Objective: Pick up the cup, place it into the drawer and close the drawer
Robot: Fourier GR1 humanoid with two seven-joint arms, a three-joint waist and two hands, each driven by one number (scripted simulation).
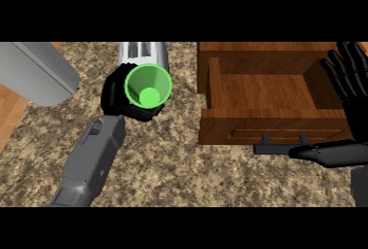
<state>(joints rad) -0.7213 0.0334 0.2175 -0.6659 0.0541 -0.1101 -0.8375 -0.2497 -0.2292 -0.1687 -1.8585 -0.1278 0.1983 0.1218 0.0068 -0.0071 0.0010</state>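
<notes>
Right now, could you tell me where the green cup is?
In the head view, the green cup is left of centre, held in the left hand above the counter, left of the open wooden drawer.

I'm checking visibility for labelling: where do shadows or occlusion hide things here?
Head view: the drawer's inner walls are shaded but its floor reads clearly; the left robot hand curls round the green cup, hiding its outside; the right robot hand covers the drawer's right edge.
</notes>
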